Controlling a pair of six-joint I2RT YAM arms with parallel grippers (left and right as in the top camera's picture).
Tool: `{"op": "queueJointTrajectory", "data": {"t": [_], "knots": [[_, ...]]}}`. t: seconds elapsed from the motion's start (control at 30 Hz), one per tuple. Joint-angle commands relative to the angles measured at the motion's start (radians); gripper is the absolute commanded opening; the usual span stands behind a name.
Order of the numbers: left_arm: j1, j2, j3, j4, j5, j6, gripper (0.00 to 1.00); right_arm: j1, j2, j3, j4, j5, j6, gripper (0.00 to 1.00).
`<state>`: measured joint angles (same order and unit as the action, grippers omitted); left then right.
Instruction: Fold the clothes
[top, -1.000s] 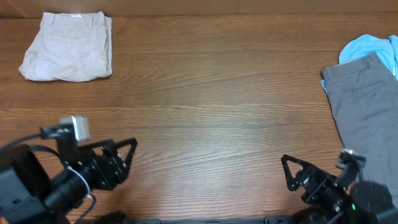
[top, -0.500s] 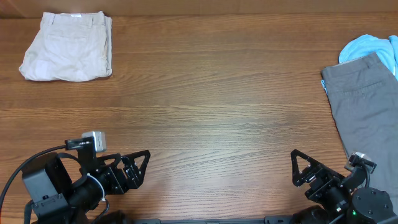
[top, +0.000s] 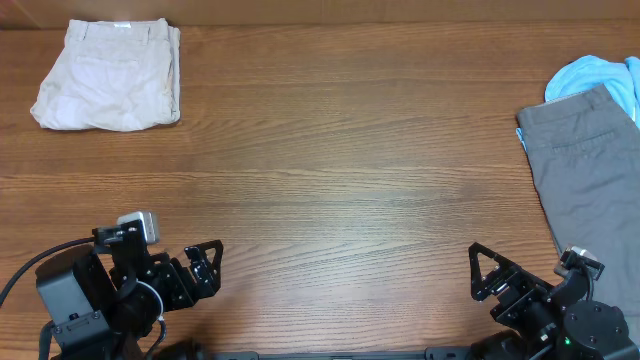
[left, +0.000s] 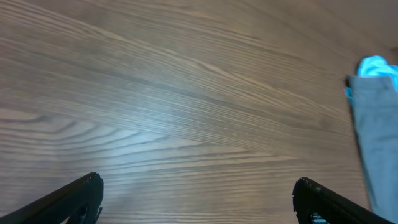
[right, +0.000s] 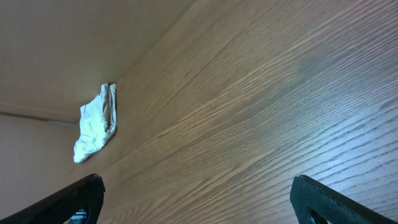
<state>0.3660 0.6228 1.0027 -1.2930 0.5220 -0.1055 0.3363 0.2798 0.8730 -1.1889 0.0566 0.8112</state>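
Folded beige khaki shorts (top: 108, 88) lie at the table's far left corner; they also show small in the right wrist view (right: 96, 122). Grey shorts (top: 585, 170) lie spread at the right edge over a light blue garment (top: 595, 78); both show at the right of the left wrist view, the grey shorts (left: 379, 134) below the blue garment (left: 377, 65). My left gripper (top: 205, 265) is open and empty at the front left. My right gripper (top: 485, 275) is open and empty at the front right, beside the grey shorts' lower end.
The brown wooden table (top: 340, 170) spans the view. A wall meets its far edge (right: 68, 56). Both arm bases sit at the front edge.
My left arm swung right, then pulled back left and toward the front edge. My right arm drew back slightly toward the front right and then stayed still.
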Motion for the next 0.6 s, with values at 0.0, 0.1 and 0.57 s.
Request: {"op": "queueJointTrajectory", "data": {"t": [0.0,0.1,0.57], "knots": [[-0.006,-0.002,-0.008,0.003,-0.090,-0.010,1.00,0.005,-0.002,-0.003,0.004,0.013,0.001,1.00],[-0.006,-0.002,-0.008,0.004,-0.097,-0.010,1.00,0.005,-0.002,-0.003,0.004,0.013,0.001,1.00],[-0.006,-0.002,-0.008,0.004,-0.097,-0.010,1.00,-0.140,-0.071,-0.034,-0.061,0.040,0.000,1.00]]}}
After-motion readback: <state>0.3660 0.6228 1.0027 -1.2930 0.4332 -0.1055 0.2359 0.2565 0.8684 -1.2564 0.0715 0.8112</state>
